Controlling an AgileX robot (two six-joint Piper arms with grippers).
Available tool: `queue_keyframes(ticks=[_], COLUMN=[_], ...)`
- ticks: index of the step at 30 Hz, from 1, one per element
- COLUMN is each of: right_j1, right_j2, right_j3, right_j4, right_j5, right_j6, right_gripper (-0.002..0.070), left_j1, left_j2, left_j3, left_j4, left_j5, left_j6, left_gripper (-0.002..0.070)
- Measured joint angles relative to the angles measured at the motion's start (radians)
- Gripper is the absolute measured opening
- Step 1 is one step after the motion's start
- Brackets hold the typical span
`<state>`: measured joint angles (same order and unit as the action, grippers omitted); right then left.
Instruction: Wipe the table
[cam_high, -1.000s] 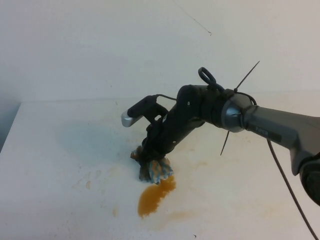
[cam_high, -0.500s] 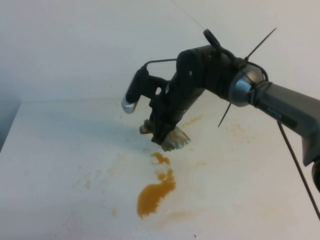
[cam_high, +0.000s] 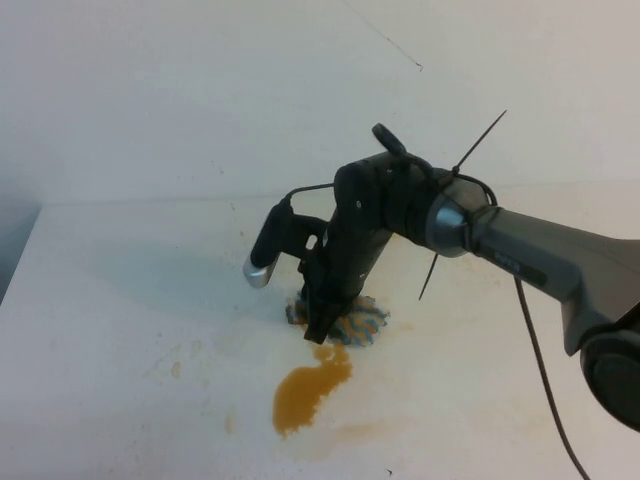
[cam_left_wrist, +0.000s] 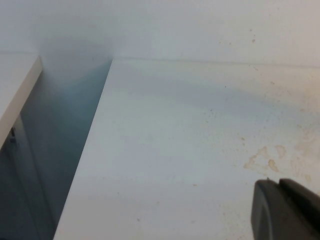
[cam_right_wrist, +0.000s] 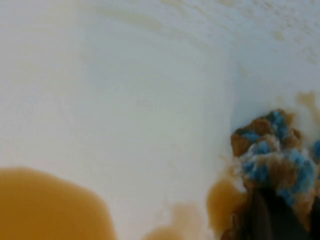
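- Cloth status: the blue-and-tan stained cloth (cam_high: 358, 322) is pressed onto the white tabletop (cam_high: 120, 330), right at the far end of the orange-brown liquid puddle (cam_high: 310, 388).
- The right tool (cam_high: 322, 330) is clamped on that cloth, pointing steeply down mid-tabletop.
- The left tool (cam_left_wrist: 286, 212) hangs over the tabletop's left part, and I can't tell if it's open or closed.

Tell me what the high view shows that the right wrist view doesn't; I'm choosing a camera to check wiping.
High view only: the right arm and the whole orange-brown spill. Right wrist view only: brown stain soaked into the cloth's blue tufts. Both: the right hand shut on the cloth beside the spill, on the white table. The left hand is in neither; the left wrist view shows it over the table.
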<state>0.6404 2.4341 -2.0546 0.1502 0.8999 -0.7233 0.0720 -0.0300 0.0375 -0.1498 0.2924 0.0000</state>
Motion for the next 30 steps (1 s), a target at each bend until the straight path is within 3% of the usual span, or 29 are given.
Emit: queue_keyframes(ticks=[11,23,30], right_j1=[0.147,0.163,0.163], right_j2=[-0.004,-0.123,-0.178], right_j3=[-0.002,0.008,0.008], right_j4=[0.096,0.086,0.281], right_j5=[0.079,0.082,0.156], right_j6=[0.000,0.101,0.154], right_gripper=[0.0034,0.0034,0.0034], left_j1=[0.000,0.000,0.000], left_j2=[0.000,0.000,0.000], left_j3=[0.000,0.000,0.000], left_j4=[0.000,0.000,0.000], left_j5=[0.000,0.000,0.000], left_j6=[0.000,0.000,0.000], left_gripper=[0.0000,0.0000,0.0000])
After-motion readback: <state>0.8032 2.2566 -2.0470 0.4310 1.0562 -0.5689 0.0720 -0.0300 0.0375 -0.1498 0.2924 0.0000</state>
